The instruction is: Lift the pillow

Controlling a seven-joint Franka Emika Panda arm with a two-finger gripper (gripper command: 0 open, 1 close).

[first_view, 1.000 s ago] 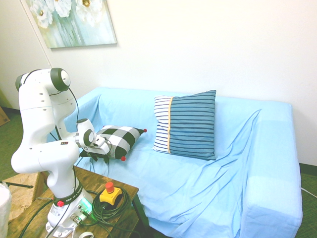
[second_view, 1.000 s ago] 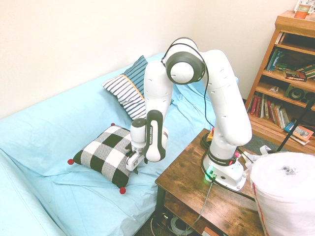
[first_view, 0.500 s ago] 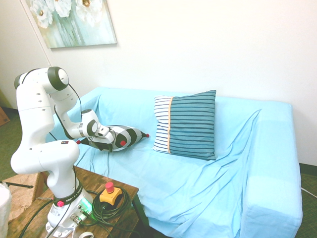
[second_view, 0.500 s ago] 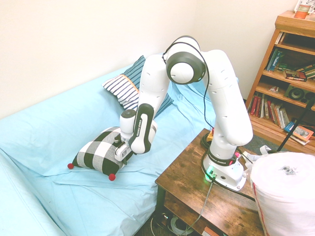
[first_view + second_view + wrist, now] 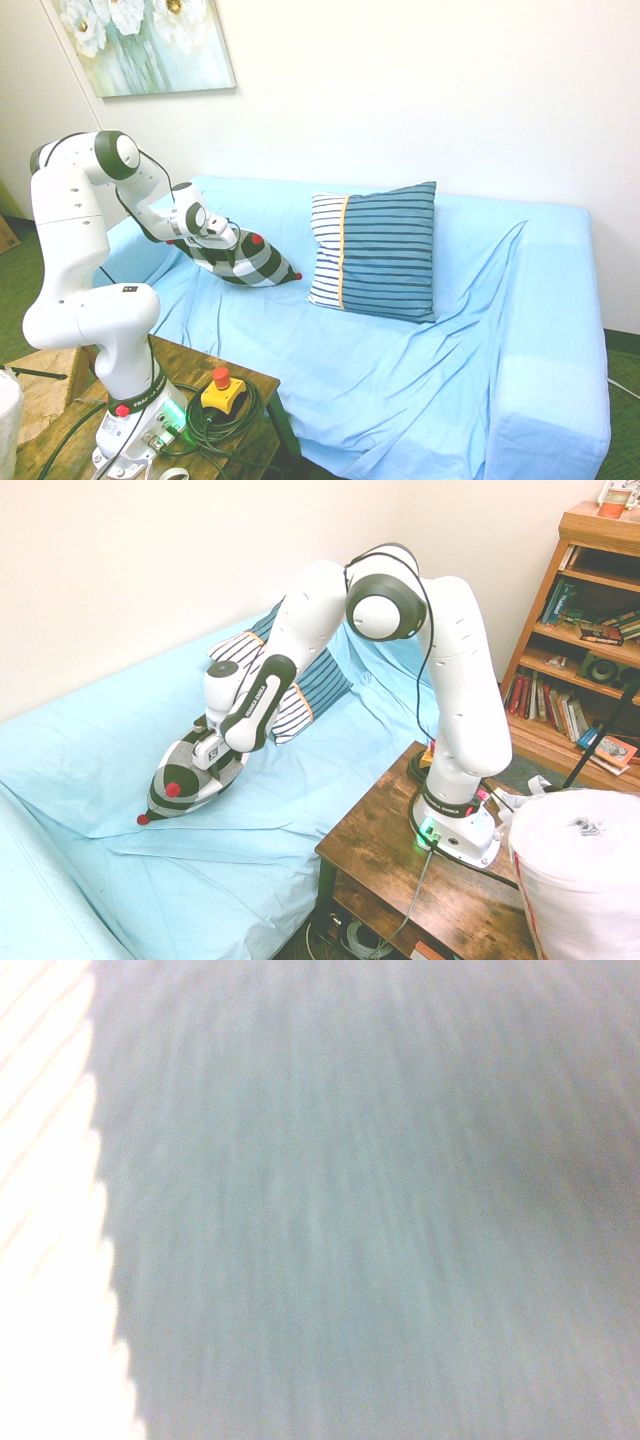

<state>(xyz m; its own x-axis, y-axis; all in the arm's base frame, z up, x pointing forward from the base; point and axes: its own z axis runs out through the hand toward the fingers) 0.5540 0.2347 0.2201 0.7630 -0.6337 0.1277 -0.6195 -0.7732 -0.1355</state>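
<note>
See the sofa (image 5: 290, 880), with the pillow (image 5: 200, 788) tilted and bunched at eight o'clock from the second exterior view's centre. Looks partly lifted, apparently pinched in the tool (image 5: 203, 758). Still needs raising clear, lowest pom-pom (image 5: 143, 820) seemingly touching fabric.

The Franka arm (image 5: 467, 680) is glossy white with rounded, bulging segments. Dark grey bands ring its joints; a disc-shaped white cap (image 5: 376, 618) has a dark rim. White lettering marks its base, and a black cable (image 5: 431, 640) loops along it.
</note>
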